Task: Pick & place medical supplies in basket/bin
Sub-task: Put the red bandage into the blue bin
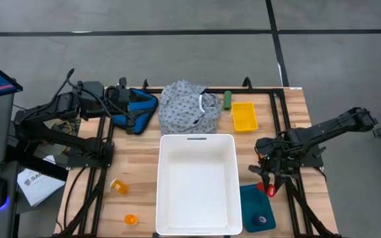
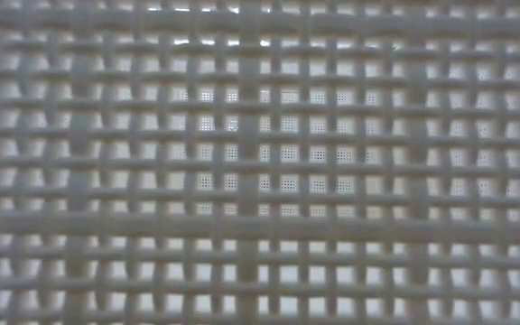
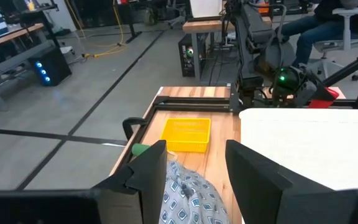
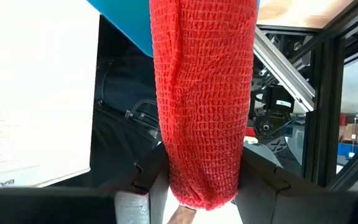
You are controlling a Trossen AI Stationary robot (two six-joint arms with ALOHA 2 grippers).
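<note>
The grey-white dotted garment [image 1: 189,107] lies bunched on the table behind the white basket [image 1: 197,142]. A green cylinder [image 1: 227,99] lies by a yellow tray [image 1: 243,116]. Two orange pill bottles [image 1: 119,186] [image 1: 131,219] lie left of the basket. My left gripper [image 1: 137,114] [image 3: 194,165] stands open at the garment's [image 3: 188,196] left side, above it. My right gripper [image 1: 270,188] [image 4: 204,180] is shut on a red mesh-wrapped cylinder [image 4: 201,93], right of the basket by a teal tray [image 1: 256,208]. My right gripper pinches the red cylinder between its two fingers [image 4: 151,180], on its sides close to one end [image 4: 204,186]. The cylinder stands across the fingers and sticks out well above them. Whether its far end touches anything does not show.
The basket's lattice wall [image 2: 260,162] fills the low view. A small purple thing [image 1: 263,219] lies in the teal tray. Black frame rails [image 1: 283,125] run along the table's sides. Cables and a paper sheet [image 1: 35,178] lie by the left arm's base.
</note>
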